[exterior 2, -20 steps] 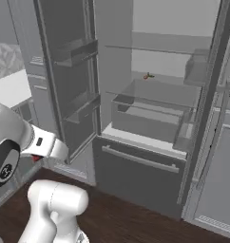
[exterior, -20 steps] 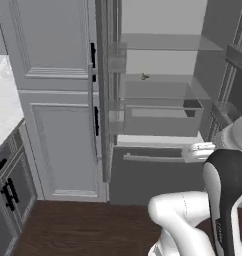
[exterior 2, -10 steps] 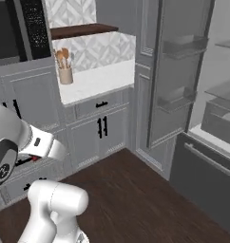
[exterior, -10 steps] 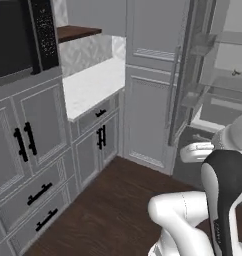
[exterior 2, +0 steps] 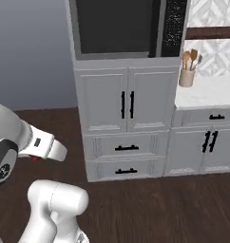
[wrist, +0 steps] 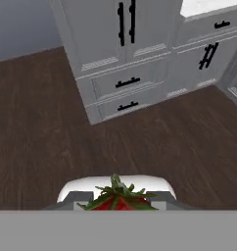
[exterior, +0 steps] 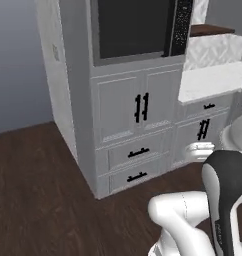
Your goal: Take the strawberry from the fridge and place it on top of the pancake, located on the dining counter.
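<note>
The strawberry (wrist: 116, 199), red with a green leafy top, sits at the bottom of the hand view, and my gripper (wrist: 116, 206) is shut on it. Dark wood floor lies below the hand there. In the right base view a speck of red, the strawberry (exterior 2: 34, 159), peeks out under the white hand at the left. The same white hand shows in the left base view at the right, in front of the lower cabinets. The fridge, the pancake and the dining counter are out of view.
A tall light-grey cabinet tower (exterior: 118, 115) holds a black built-in oven (exterior: 133, 27) above double doors and two drawers. To its right runs a white counter (exterior: 213, 80) with a utensil holder (exterior 2: 186, 76). Dark wood floor (exterior: 38, 190) spreads open to the left.
The base has turned, so the whole picture has shifted: the fridge has slid out at the right and the oven tower has come to the middle. The arm keeps its pose and its grip.
</note>
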